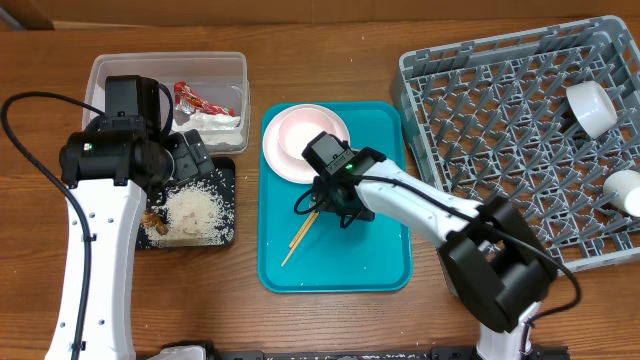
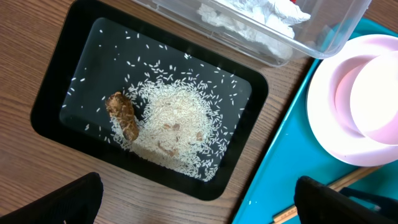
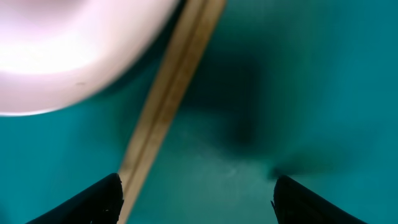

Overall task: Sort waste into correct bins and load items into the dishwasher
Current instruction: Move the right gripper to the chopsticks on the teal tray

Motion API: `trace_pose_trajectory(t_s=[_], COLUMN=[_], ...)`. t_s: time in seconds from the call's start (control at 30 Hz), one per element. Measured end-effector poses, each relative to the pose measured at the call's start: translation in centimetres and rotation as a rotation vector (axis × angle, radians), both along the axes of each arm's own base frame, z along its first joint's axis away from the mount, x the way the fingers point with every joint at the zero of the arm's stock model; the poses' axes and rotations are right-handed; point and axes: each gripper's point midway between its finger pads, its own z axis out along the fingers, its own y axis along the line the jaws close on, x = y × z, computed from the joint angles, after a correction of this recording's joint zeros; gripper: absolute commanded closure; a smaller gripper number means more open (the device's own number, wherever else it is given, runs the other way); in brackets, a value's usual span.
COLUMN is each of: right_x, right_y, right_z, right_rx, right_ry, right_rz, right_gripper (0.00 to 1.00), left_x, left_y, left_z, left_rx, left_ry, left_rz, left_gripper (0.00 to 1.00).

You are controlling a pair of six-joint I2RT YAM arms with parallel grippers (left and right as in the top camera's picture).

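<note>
While the right jaws are hovering wide and empty over two thin wooden chopsticks on the teal plastic tray, centring both sticks between them before closing is looking wise.

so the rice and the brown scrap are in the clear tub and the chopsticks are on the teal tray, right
No: the rice and scrap lie in the black tray, not the clear tub, as the left wrist view shows. The chopsticks are on the teal tray.
</note>
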Motion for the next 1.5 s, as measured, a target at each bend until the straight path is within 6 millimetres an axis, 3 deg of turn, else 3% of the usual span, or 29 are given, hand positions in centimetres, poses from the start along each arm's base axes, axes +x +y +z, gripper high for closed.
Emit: trace_pose_trajectory(t_s=[0.5,0.6,0.73,0.83,1.27,1.5], right_x=[-0.9,0.4,3.1,2.7,-1.2,-2.7], right_y=[-1.8,-0.3,3.9,6.3,12.0,11.4], right_z=[-0.8,0.3,3.5,4.5,4.3,1.0], right_rx=[-0.112,-0.078,0.059,0.127,0.218,0.155], right_ry=[0.061,0.035,-0.064,-0.078,-0.066,0.010], right_rz=[-0.003,0.027,0.102,0.154,0.309,0.323], right_gripper=[0.14,0.14,0.20,0.20,0.23,0.19], left_x=[0.0,0.0,0.0,0.0,0.0,0.0], left_y=[0.0,0.0,0.0,0.0,0.0,0.0], left_z=[0.0,0.0,0.0,0.0,0.0,0.0], left_rx=[0.000,0.000,0.000,0.000,0.000,0.000], left_ry=[0.000,0.000,0.000,0.000,0.000,0.000], left_rz=[0.000,0.000,0.000,0.000,0.000,0.000], left_gripper=[0.00,0.00,0.00,0.00,0.00,0.00])
